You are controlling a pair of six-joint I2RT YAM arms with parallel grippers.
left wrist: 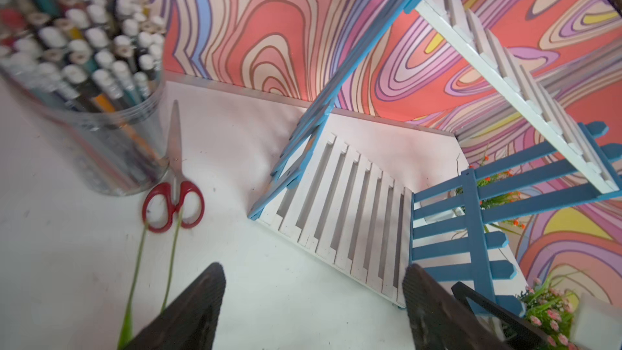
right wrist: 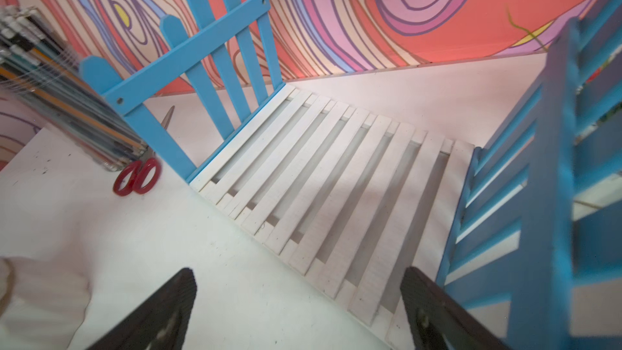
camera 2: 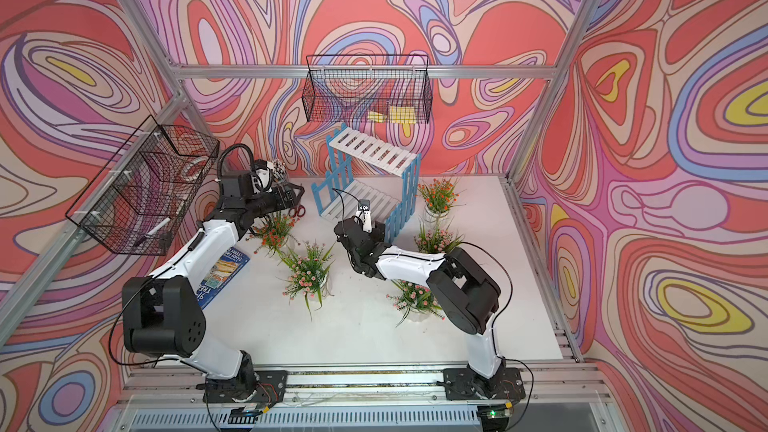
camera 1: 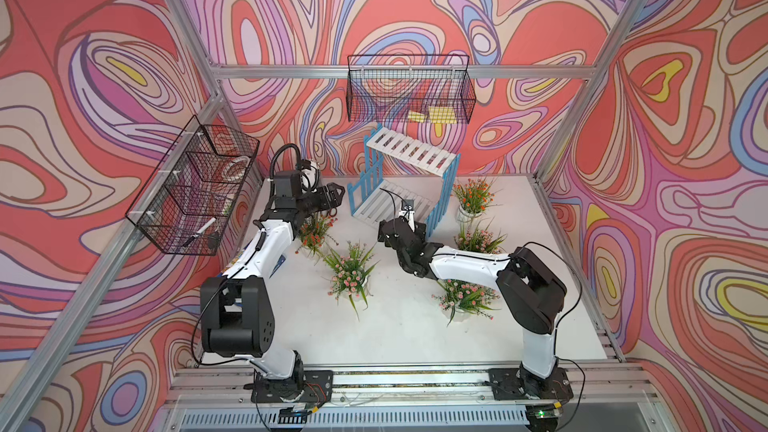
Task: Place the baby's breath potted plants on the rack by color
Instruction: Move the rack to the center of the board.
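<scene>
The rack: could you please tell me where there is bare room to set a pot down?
Both shelves of the rack are bare. The front of the table, between the arm bases, is free too. Crowded: left of the rack, pen jar and scissors; right, the orange plant.

The left arm (camera 1: 266, 249) and right arm (camera 1: 465, 265) have glossy white shells between boxy black joints, thin black cables looped alongside, and black screwed plates on the metal rail (camera 1: 415, 380). The left gripper (left wrist: 314, 269) has dark fingers (left wrist: 198, 308).
</scene>
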